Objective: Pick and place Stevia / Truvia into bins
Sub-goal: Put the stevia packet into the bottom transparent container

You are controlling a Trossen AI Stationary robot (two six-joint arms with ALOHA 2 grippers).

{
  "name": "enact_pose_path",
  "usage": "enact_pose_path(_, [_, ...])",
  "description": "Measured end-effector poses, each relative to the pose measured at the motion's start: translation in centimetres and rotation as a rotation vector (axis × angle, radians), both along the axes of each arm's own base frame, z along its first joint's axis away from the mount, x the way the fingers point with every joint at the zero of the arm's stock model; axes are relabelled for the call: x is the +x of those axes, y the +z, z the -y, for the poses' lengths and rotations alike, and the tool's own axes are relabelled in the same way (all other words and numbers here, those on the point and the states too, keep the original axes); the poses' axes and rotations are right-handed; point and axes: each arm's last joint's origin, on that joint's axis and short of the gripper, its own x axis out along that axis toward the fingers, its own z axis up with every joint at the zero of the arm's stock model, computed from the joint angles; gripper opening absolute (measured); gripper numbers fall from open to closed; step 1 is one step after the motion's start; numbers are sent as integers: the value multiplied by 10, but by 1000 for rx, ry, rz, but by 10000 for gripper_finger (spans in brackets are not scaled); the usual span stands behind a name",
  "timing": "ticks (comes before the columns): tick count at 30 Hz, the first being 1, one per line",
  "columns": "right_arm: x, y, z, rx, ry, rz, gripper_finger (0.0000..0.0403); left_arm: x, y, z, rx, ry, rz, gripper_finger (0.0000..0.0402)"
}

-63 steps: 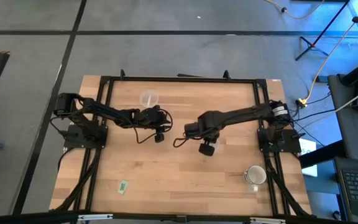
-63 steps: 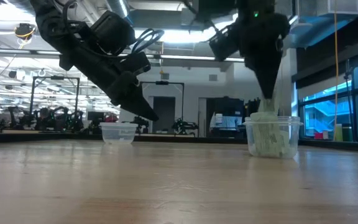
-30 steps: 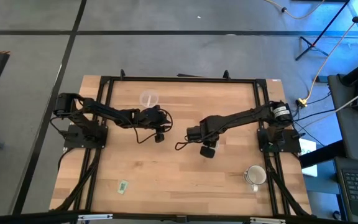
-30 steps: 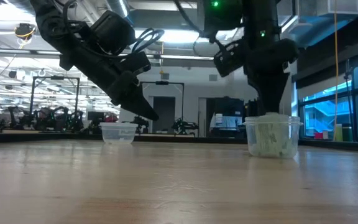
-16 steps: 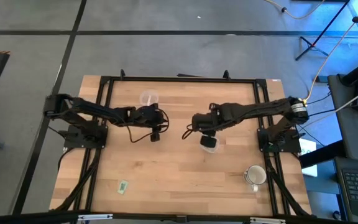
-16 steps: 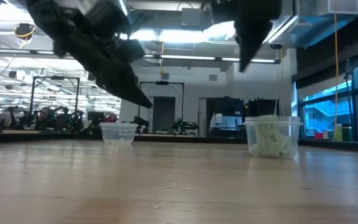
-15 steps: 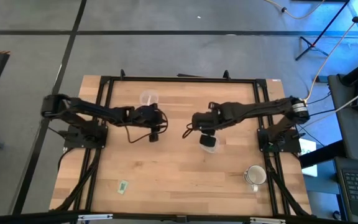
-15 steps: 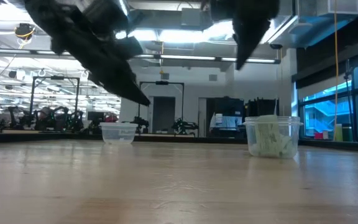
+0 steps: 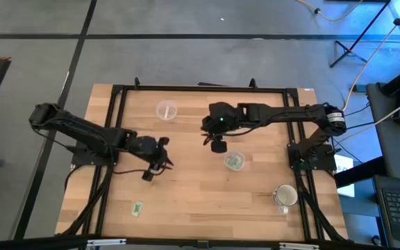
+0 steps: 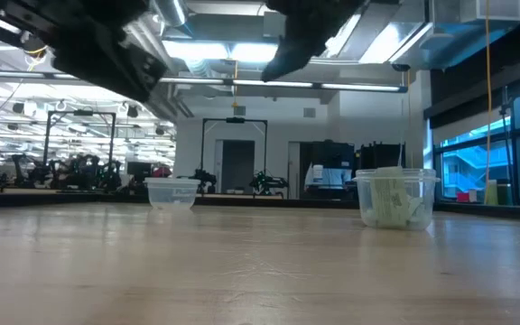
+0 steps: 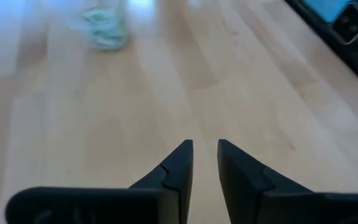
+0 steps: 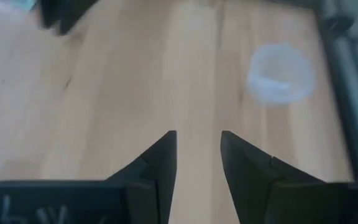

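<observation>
With one clear cup (image 9: 234,160) near the worktop's (image 9: 200,201) middle already stuffed with green packets, the empty, slightly spread left gripper (image 9: 149,171) should reach the last Stevia packet (image 9: 138,207) near the front-left corner, while the right gripper (image 9: 218,145), fingers apart, hovers mid-worktop.

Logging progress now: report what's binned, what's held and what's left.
Done: one clear cup holds a stack of green packets. In hand: nothing; the left gripper and right gripper both hang open and empty above the table. Left: one packet lies near the table's front edge; the other cup has something white in it.
</observation>
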Motion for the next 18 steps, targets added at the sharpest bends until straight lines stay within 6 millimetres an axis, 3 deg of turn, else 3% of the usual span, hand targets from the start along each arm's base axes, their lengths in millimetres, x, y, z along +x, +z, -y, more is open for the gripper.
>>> enact_pose_path(9, [1,-31,26,108,114,151,129,-17,-6,38,-97,39,-117,6])
enact_pose_path(18, [-1,-45,31,116,106,219,129,-37,-15,67,-207,147,-269,2])
